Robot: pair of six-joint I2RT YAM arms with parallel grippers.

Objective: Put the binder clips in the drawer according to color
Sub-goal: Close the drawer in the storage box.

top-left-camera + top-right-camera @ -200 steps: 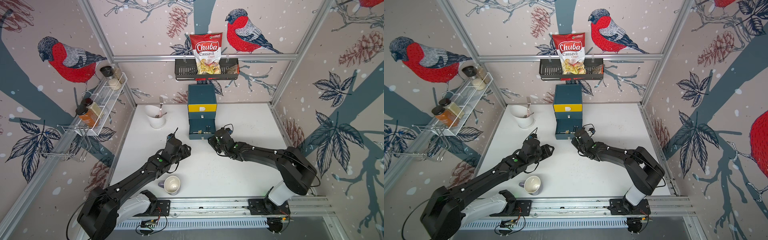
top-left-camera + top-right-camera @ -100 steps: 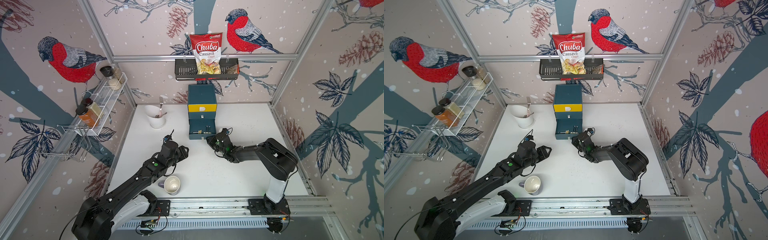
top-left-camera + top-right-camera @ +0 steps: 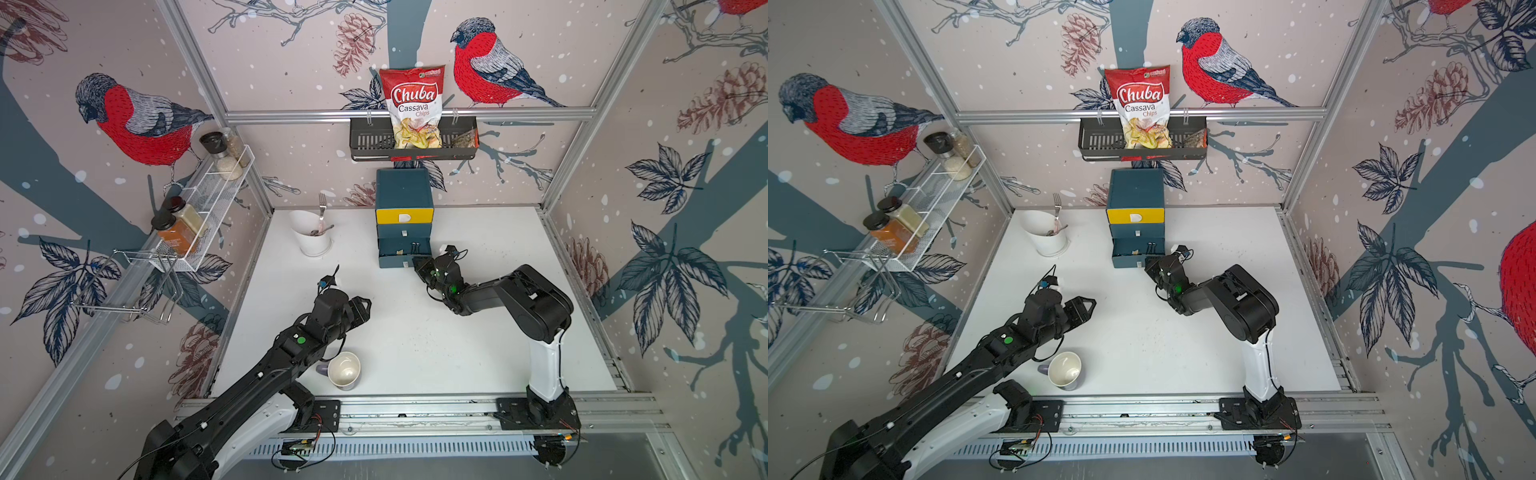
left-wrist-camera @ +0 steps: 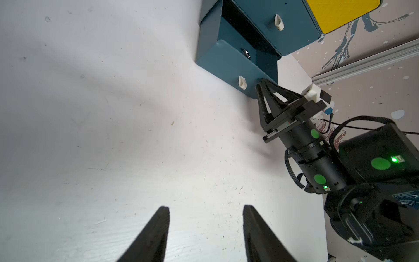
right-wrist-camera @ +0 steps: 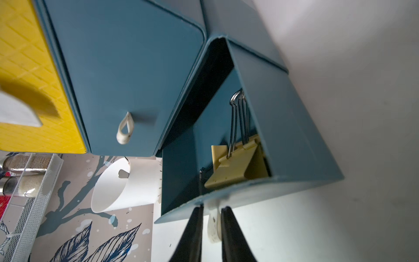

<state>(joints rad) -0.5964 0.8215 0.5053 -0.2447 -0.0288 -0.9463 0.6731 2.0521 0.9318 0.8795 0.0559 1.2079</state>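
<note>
The right gripper (image 5: 212,207) is sitting with its tips at the front rim of the open bottom drawer (image 5: 294,140), jaws drawn almost together. The white tab pull (image 5: 214,224) is showing in the narrow gap between the fingers. In the left wrist view it is sitting just beside the tips, so I cannot tell whether it is pinched. Just ahead of the tips, 1 pale-yellow binder clip (image 5: 235,163) is lying in the drawer's near corner. The left gripper (image 4: 206,211) is hanging about half open and empty, well back. The step is likely sliding this drawer shut. That is calling for a straight, level, slow push, so the light drawer unit (image 3: 403,191) is not skidding backward.
</note>
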